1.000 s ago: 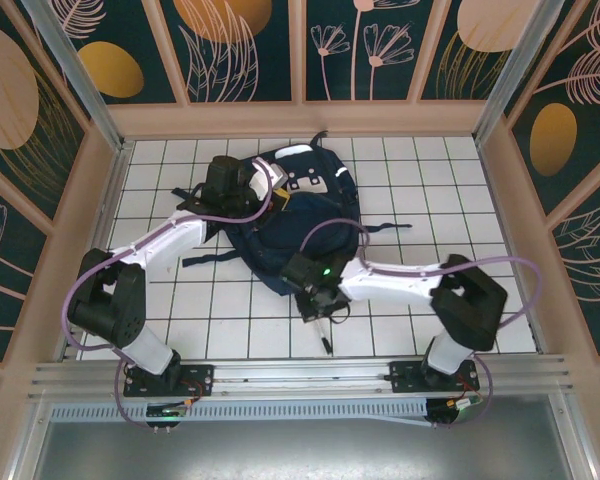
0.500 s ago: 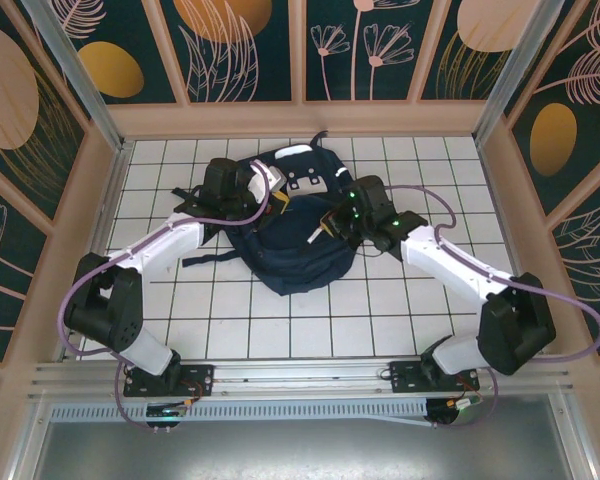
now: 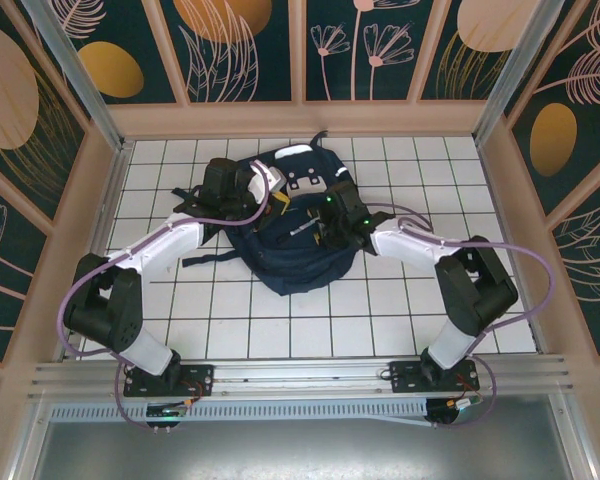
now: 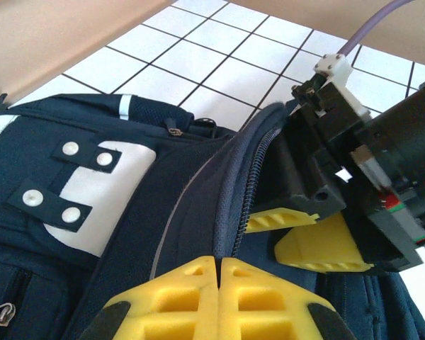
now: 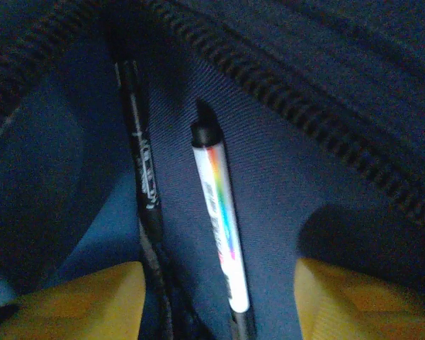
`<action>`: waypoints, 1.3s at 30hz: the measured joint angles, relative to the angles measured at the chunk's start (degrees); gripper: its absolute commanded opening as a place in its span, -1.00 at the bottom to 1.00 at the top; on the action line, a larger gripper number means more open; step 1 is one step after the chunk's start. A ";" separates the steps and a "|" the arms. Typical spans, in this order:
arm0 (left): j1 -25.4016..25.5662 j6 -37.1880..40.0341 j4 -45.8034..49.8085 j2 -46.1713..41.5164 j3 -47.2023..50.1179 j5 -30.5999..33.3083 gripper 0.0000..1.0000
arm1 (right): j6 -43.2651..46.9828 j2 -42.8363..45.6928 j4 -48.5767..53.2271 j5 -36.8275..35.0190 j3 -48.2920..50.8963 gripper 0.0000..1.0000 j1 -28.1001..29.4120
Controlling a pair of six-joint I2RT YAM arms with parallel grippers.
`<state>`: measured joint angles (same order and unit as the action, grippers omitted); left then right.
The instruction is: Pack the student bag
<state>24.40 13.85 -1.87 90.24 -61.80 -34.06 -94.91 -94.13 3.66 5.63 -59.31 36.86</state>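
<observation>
The navy student bag [image 3: 295, 262] lies in the middle of the tiled table with its main zip open. My left gripper [image 3: 273, 203] is shut on the zip edge of the bag [image 4: 198, 212], its yellow fingers [image 4: 177, 290] pressed together on the fabric. Over the opening, my right gripper [image 3: 325, 228] stands open. A white pen with a rainbow stripe [image 5: 219, 219] lies loose on the bag's lining [image 5: 304, 134] between the spread fingers [image 5: 354, 297], touching neither. A black pen [image 5: 142, 177] lies beside it. The left wrist view has the right gripper [image 4: 308, 234] just inside the opening.
Dark straps trail from the bag onto the tiles at the left [image 3: 198, 262] and right [image 3: 388, 227]. Wooden walls [image 3: 300, 118] close the table at the back and both sides. The white buckle patch [image 4: 99, 195] sits on the bag's front.
My right arm swung from the table's front up to the bag carrying the white pen, then opened; the pen now lies in the bag. The left gripper kept its hold.
</observation>
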 measured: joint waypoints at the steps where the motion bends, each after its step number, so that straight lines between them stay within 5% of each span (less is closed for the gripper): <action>1: -0.04 0.00 -0.02 -0.15 0.00 -0.02 -1.00 | 0.44 1.11 0.57 0.00 0.24 0.23 0.04; 13: -0.04 2.43 2.56 -0.31 0.00 -3.98 -0.93 | 24.76 23.85 9.01 1.95 10.86 0.26 -3.69; 16: -0.04 4.92 5.09 -0.31 -0.02 -6.27 -0.15 | 31.98 23.15 9.01 5.18 12.35 0.26 -5.99; 17: -0.02 4.63 5.40 -0.31 -0.02 -6.16 0.86 | 33.77 22.53 9.03 6.10 12.37 0.25 -6.64; 18: -0.02 3.76 5.55 -0.33 -0.09 -5.29 0.98 | 36.04 21.57 8.76 6.97 12.35 0.24 -7.54; 27: -0.74 -13.81 6.45 -2.16 -5.84 24.09 0.98 | 46.82 14.05 5.90 11.93 12.35 -0.11 -10.25; 32: -1.18 -16.81 6.82 7.15 -12.11 31.12 0.98 | 49.77 9.31 0.76 14.67 12.33 -0.41 -10.32; 34: -1.18 -17.57 7.04 12.72 -12.35 33.51 0.89 | 51.71 7.61 0.24 15.08 12.28 -0.72 -10.64; 39: -1.18 -20.41 8.44 22.05 -12.28 33.83 0.83 | 55.87 4.85 -0.07 16.52 11.82 -0.78 -13.51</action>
<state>23.22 -6.57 6.57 112.29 -74.08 -0.23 -39.05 -89.27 3.60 22.15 -47.48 23.35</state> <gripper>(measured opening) 0.892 0.115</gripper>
